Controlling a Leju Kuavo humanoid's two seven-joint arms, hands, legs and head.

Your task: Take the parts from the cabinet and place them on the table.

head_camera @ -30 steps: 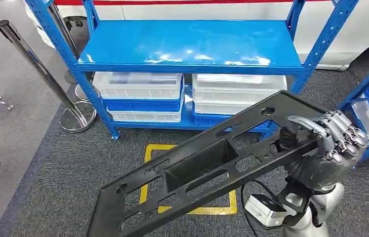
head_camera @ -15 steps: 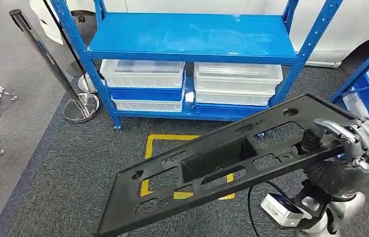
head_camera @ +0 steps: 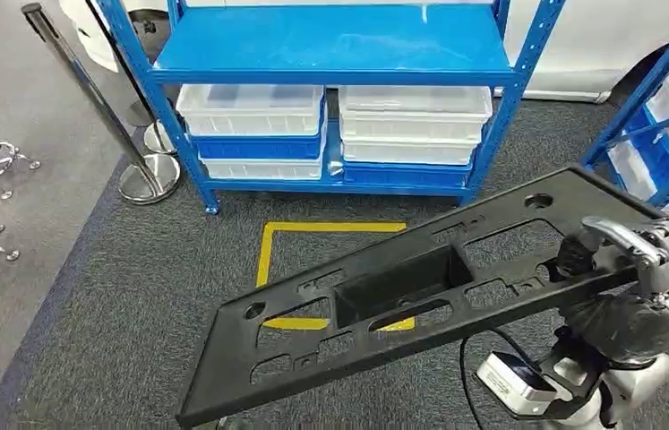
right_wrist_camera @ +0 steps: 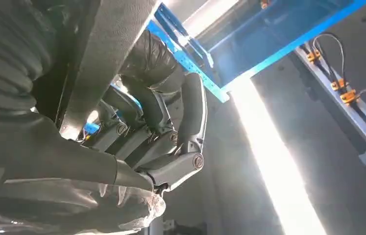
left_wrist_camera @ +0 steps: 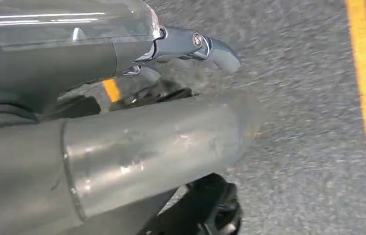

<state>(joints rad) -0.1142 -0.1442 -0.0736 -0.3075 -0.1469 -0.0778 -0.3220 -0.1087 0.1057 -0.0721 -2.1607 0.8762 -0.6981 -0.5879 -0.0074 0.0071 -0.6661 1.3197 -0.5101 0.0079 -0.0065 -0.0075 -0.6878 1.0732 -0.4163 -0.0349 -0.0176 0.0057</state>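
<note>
Since a second ago our whole head view is shifting: the blue cabinet [head_camera: 330,54] is sliding toward the top of the frame and more grey carpet [head_camera: 133,296] is opening below it, so our camera is moving rather than the shelving. We are carrying a long black part [head_camera: 402,296], a flat panel pierced with cut-outs and a deep rectangular pocket near its middle, and it is running diagonally from the lower left of the frame up to the right edge. Our right hand [head_camera: 648,269] is gripping its upper right end, thumb over the top face and dark fingers [right_wrist_camera: 136,137] curling round the edge; the right wrist view is showing those fingers wrapping the panel's rim. Our left hand [left_wrist_camera: 190,46] is appearing in the left wrist view over the carpet, blurred, and we cannot tell how its fingers are lying. White bins [head_camera: 250,112] are sitting stacked on the cabinet's lower shelf at top centre. A yellow square [head_camera: 277,233] is lying on the carpet beneath the part, and a stanchion post [head_camera: 80,81] is standing at upper left.
</note>
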